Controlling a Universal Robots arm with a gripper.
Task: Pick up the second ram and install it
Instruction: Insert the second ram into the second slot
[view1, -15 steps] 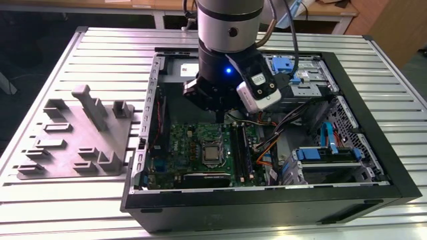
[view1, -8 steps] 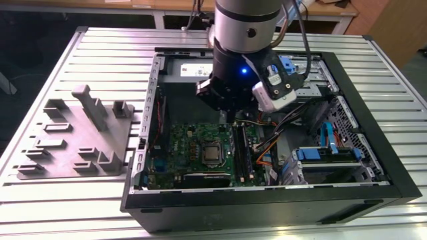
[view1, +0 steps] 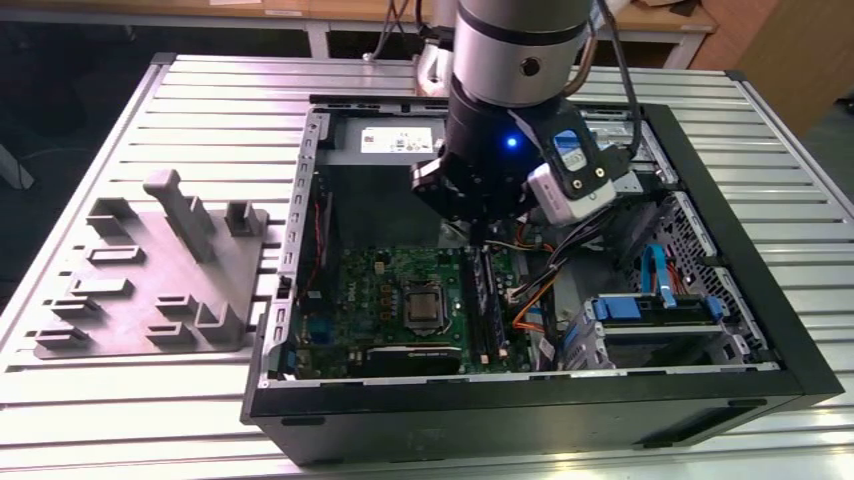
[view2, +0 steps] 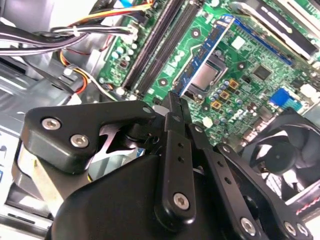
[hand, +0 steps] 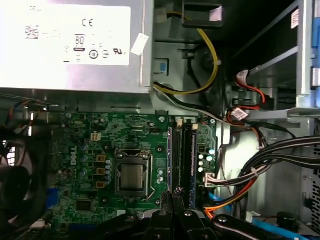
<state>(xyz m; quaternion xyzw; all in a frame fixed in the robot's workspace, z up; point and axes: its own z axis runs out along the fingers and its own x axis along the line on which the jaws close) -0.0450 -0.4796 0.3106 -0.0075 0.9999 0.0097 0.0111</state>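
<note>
Jaws pressed together over black memory slots (hand: 180, 155); cable bundle (hand: 270, 165) close beside, CPU socket (hand: 132, 175) opposite.

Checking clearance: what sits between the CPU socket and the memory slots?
In the first wrist view: green motherboard with small round components, between CPU socket and memory slots.

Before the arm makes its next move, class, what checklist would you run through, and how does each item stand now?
1. Gripper down inside the open case, by the black memory slots: ok.
2. Fingers together: ok, judging by the second wrist view.
3. Second ram gripped between them: cannot tell.
4. Slots free of cables, which lie beside them: ok.
5. Tips lined up exactly with one slot: cannot tell.
</note>
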